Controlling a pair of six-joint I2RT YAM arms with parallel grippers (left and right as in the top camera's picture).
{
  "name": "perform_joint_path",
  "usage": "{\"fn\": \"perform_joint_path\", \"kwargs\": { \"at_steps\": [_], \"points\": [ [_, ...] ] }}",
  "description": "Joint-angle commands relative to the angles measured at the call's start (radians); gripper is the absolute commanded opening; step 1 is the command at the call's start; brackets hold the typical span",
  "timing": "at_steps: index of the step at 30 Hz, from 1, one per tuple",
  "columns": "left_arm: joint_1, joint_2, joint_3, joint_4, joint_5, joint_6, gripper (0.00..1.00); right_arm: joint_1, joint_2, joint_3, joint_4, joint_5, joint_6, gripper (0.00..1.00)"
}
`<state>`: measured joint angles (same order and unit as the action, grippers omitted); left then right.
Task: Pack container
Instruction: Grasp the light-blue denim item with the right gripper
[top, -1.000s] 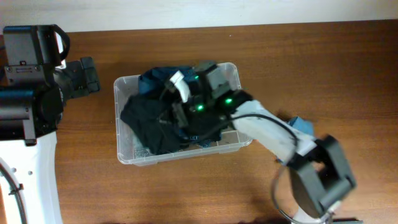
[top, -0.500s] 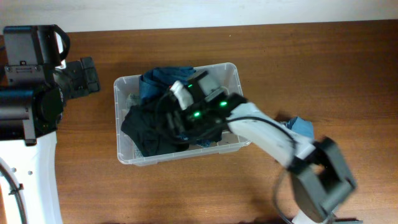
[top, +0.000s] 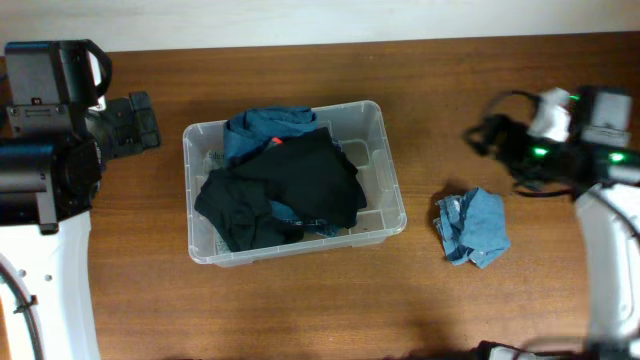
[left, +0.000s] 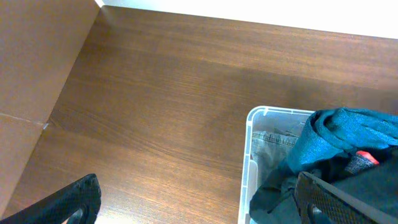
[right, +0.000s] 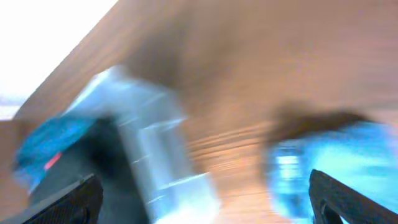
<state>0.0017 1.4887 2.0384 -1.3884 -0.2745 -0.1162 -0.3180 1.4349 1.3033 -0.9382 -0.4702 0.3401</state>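
Note:
The clear plastic container (top: 392, 190) stands mid-table, holding a black garment (top: 290, 185) heaped over a teal one (top: 265, 128). My right gripper (top: 482, 135) hovers open and empty to the right of the bin, beyond a crumpled light blue cloth (top: 472, 227) on the table. The right wrist view is motion-blurred: the container (right: 155, 143) lies left, the blue cloth (right: 323, 155) right, and the gripper (right: 202, 190) has nothing between its jaws. My left gripper (top: 148, 125) stays open left of the bin. In its view the gripper (left: 199, 186) spans the container rim (left: 247, 162) and the teal garment (left: 348, 127).
The brown wooden table (top: 480, 70) runs to a white wall along the far edge. A red tag (left: 367, 157) shows among the clothes in the bin. The left arm's white base (top: 50, 280) fills the left side.
The right gripper opened, let go of the black garment in the container, and pulled out fast to the right. The left arm has not moved.

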Motion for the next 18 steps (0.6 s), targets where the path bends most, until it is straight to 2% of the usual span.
{"fn": "perform_joint_path", "kwargs": {
  "at_steps": [1,7,11,12,13,14,15,18],
  "points": [
    [0.003,0.002,-0.001,0.003,-0.01,0.004,0.99,-0.122,0.114,-0.105,0.002,0.034,-0.029,0.98],
    [0.003,0.002,-0.001,0.003,-0.01,0.005,0.99,-0.194,0.311,-0.262,0.088,0.026,-0.056,0.98],
    [0.003,0.002,-0.001,0.003,-0.01,0.004,0.99,-0.166,0.365,-0.4,0.265,-0.176,-0.097,0.96],
    [0.003,0.002,-0.001,0.003,-0.01,0.005,0.99,-0.151,0.365,-0.436,0.307,-0.185,-0.096,0.88],
    [0.003,0.002,-0.001,0.003,-0.01,0.004,0.99,-0.139,0.365,-0.462,0.329,-0.184,-0.097,0.49],
    [0.003,0.002,-0.001,0.003,-0.01,0.004,0.99,-0.136,0.365,-0.47,0.329,-0.185,-0.097,0.31],
    [0.003,0.002,-0.001,0.003,-0.01,0.004,0.99,-0.134,0.365,-0.47,0.325,-0.185,-0.097,0.25],
    [0.003,0.002,-0.001,0.003,-0.01,0.004,0.99,-0.134,0.315,-0.466,0.314,-0.251,-0.097,0.13]
  ]
}}
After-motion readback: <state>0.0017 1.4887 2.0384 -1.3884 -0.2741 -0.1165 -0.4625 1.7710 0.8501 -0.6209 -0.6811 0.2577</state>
